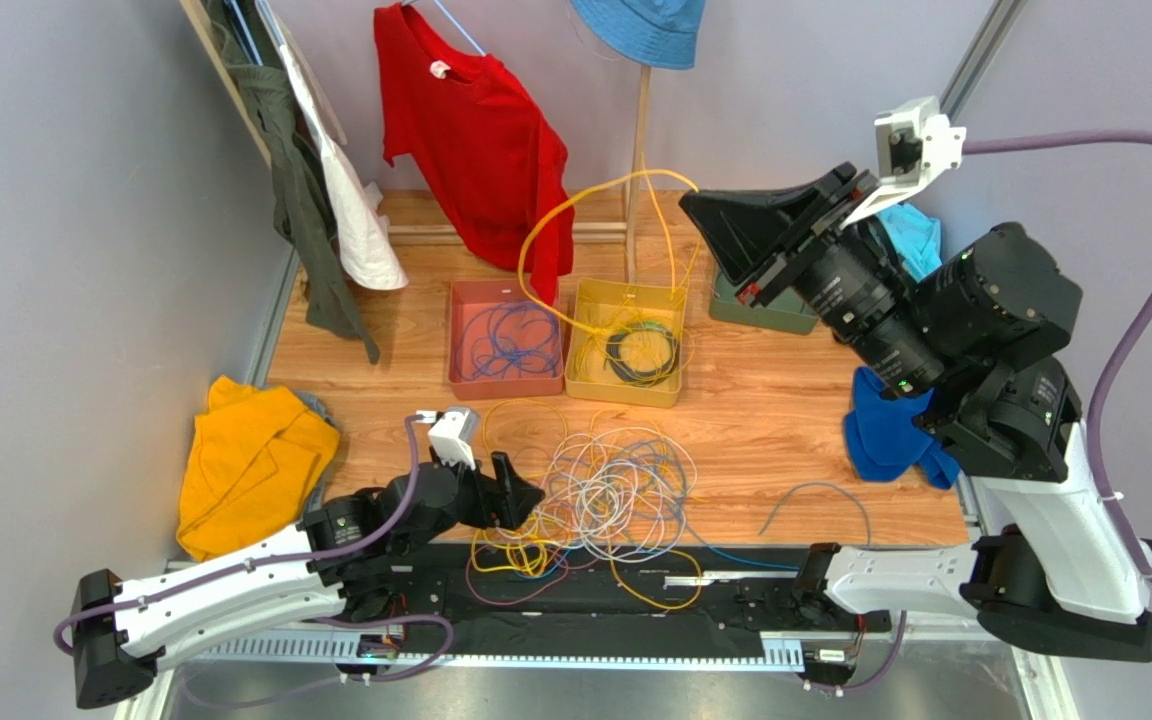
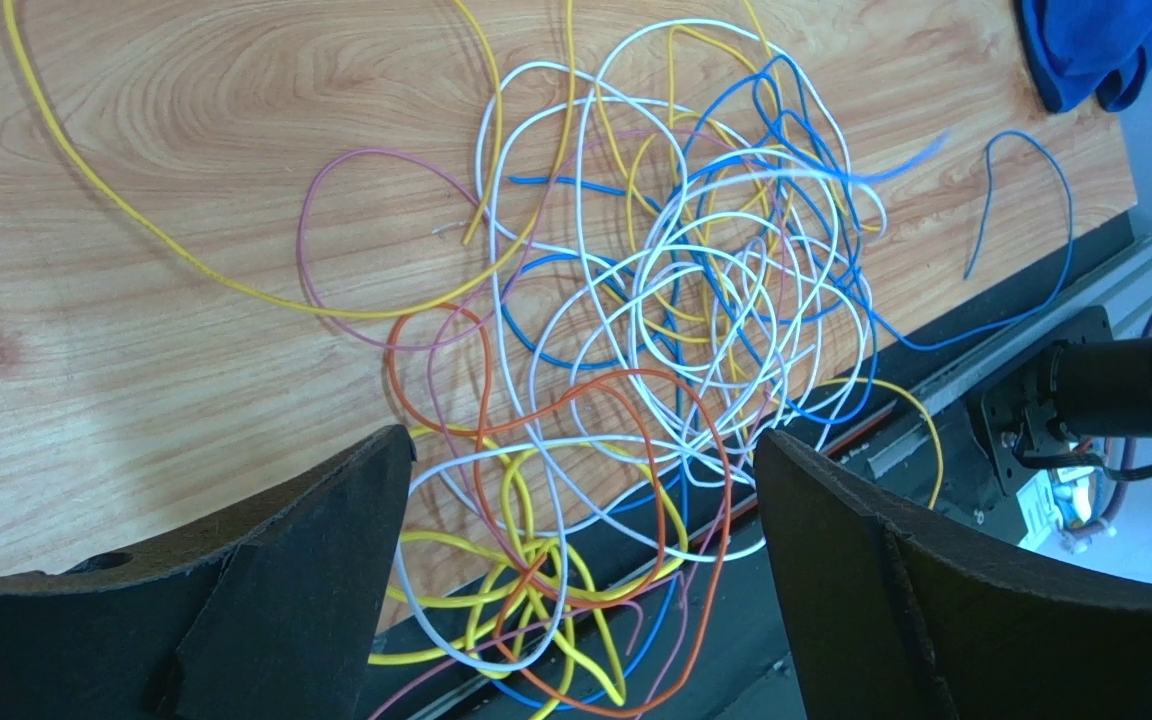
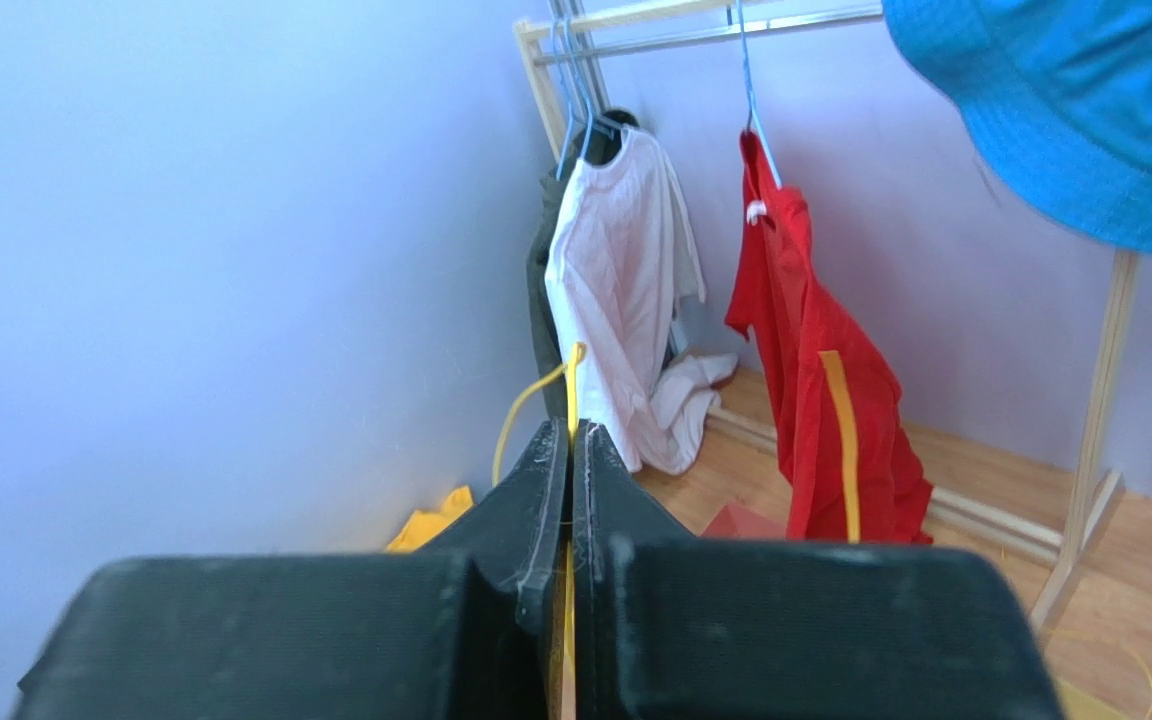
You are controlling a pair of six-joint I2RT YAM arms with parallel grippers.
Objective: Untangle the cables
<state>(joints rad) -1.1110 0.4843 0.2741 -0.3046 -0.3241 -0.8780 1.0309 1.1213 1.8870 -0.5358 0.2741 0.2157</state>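
Pinching a yellow cable [image 1: 585, 210] in right jaws, left jaws spread above tangled cables [image 2: 657, 345]

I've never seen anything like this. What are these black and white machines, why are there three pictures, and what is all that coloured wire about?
They are two robot arms bolted to a metal frame at the front of a wooden table. One picture looks down from above; each of the other two comes from a small camera on one arm's wrist.

Near the front edge lies a tangled heap of thin cables, yellow, white, blue, purple and orange, which the arms are to sort out. The left gripper hovers open above that heap. The right gripper, raised high, is shut on a long yellow cable that loops down to a yellow tray. A red tray beside it holds blue cables. Clothes hang on a rack behind.
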